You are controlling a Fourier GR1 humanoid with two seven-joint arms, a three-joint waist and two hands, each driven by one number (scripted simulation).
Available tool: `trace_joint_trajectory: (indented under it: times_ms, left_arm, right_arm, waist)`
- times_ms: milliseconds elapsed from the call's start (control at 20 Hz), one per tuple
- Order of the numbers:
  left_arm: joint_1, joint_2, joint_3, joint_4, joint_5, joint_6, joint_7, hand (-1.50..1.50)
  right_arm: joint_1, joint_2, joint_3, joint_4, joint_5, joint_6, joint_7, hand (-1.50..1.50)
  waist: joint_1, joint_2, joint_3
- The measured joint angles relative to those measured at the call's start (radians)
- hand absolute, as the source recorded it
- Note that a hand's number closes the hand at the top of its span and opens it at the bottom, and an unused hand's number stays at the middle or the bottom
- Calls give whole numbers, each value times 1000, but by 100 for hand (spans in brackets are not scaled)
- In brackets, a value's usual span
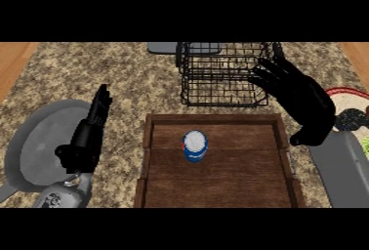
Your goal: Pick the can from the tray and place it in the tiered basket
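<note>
Head view: steep look down on the table (130, 73), speckled stone top, wood strips at both side edges.
Tray (216, 193): one, brown wood, raised rim, low centre, nearest the robot.
Pan (39, 146): one, grey, round, left of tray, partly under the left forearm.
Basket (223, 73): one, black wire, tiered, just beyond the tray's far rim.
Right hand (306, 102): one, above the tray's right far corner, beside the basket; fingers straight and spread, released, holding nothing.
Left hand (90, 129): one, over the pan's right edge, fingers straight, pointing away, released, resting.
Plate (353, 95): one, red rim, at right edge, with dark food; mostly cut off.
Can (194, 145): one, blue with white top, upright in the tray's middle, well apart from both hands.
Stage: my read, can not yet picked; right hand is the nearer one.
Risk: fingers coming in from the side could tip the upright can or catch the tray rim; on the lift, can could clip the basket's wire edge.
</note>
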State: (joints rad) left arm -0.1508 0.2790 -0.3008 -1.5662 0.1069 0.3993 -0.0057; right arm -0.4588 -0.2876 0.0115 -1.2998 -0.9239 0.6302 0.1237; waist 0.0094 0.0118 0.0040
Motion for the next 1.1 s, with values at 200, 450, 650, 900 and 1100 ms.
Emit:
trace_joint_trajectory:
  times_ms: [200, 450, 650, 900, 1100]
  left_arm:
    - [-12, -9, -6, 9, -10, 6, 18, 0]
    - [-24, -15, -8, 27, -21, 13, 29, 0]
    - [-21, -18, -10, 25, -24, 11, 34, 0]
    - [-29, -18, 3, 35, -27, -3, 34, 0]
    - [-29, -22, 15, 29, -35, -15, 43, 0]
  right_arm:
    - [-43, -145, -13, -48, 135, 123, -12, -150]
    - [-143, -290, -3, -181, 349, 213, -10, -150]
    - [-210, -339, 46, -319, 516, 218, 24, -150]
    - [-264, -324, 137, -440, 659, 187, 122, -150]
    - [-298, -266, 212, -492, 714, 166, 228, -150]
  waist:
    - [-9, -7, -2]
    - [-12, -13, -4]
    - [-9, -17, -5]
    - [-7, -16, -5]
    - [-6, -14, -5]
